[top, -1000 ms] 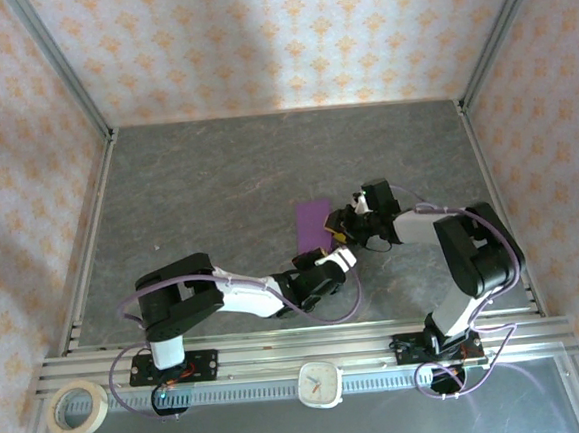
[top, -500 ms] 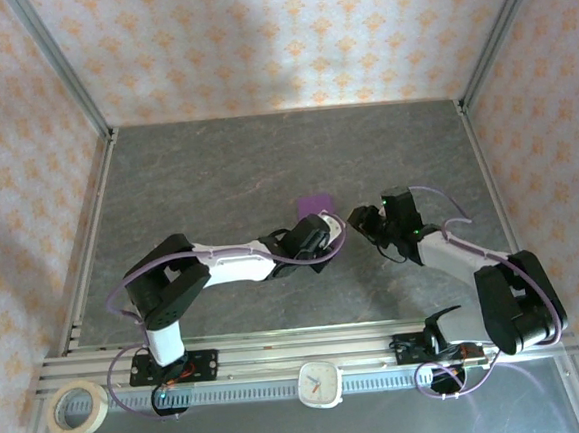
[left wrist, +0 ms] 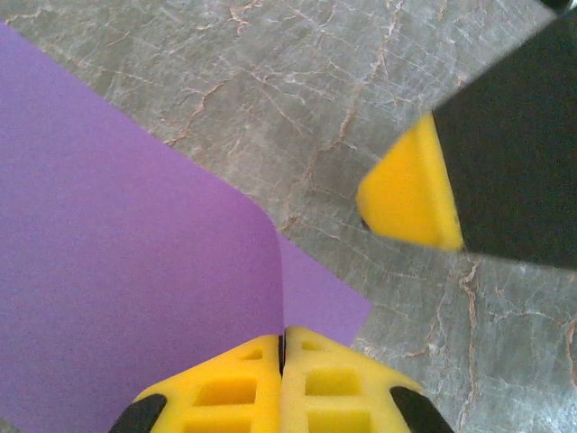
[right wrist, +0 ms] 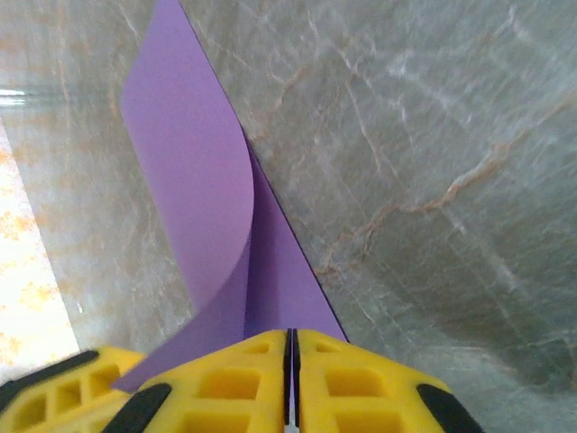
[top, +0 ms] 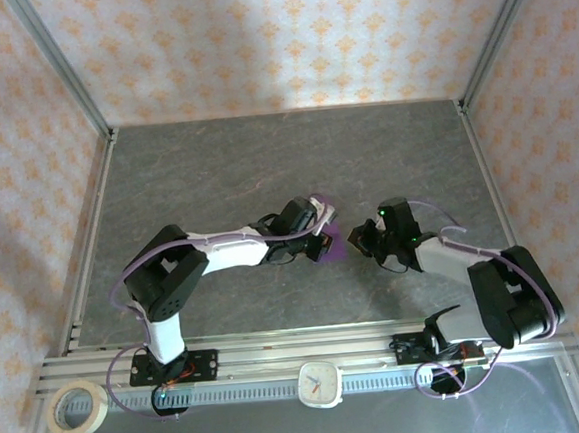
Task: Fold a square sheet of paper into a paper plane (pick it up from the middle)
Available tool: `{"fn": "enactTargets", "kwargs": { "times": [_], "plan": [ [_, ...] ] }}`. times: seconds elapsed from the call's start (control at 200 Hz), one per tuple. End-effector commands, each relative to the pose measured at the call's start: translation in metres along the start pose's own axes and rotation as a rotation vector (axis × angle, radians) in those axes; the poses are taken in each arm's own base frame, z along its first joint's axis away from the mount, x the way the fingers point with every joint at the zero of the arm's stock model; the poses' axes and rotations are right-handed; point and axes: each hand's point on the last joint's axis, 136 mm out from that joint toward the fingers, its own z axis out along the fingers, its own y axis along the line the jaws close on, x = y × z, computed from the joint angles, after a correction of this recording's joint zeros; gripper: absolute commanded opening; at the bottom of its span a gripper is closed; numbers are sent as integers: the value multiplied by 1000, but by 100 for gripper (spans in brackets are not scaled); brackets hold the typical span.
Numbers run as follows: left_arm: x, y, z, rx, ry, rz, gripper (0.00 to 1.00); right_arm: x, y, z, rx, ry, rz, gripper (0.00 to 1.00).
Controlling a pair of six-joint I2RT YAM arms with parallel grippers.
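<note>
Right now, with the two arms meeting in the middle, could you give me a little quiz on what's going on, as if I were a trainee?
1. True or false: the square sheet of paper lies completely flat on the table.
2. The left gripper has its fingers: A) wide open; B) shut on the sheet; C) shut on nothing.
3. Fill in: the fingers of the left gripper and the right gripper are coloured ____.

Key: 1. False, part of it curls over itself. 2. B. 3. Yellow.
</note>
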Motion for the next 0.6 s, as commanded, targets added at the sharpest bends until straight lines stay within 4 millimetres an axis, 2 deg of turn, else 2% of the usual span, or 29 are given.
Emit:
{"fn": "enactTargets", "kwargs": {
  "times": [0.0,0.18,0.445,0.515,0.596],
  "plan": [
    [-2,-8,7,73,10,-54,0,6,15,7,-44,37,-6,6],
    [-3,-9,8,83,10,-63,0,10,22,15,-57,54,2,0],
    [-3,-11,8,90,10,-78,0,16,24,23,-64,74,7,0],
    [-4,-11,8,98,6,-87,0,17,19,25,-44,79,14,0],
    [-5,-11,8,109,-1,-103,0,18,3,30,26,85,23,0]
  ]
}}
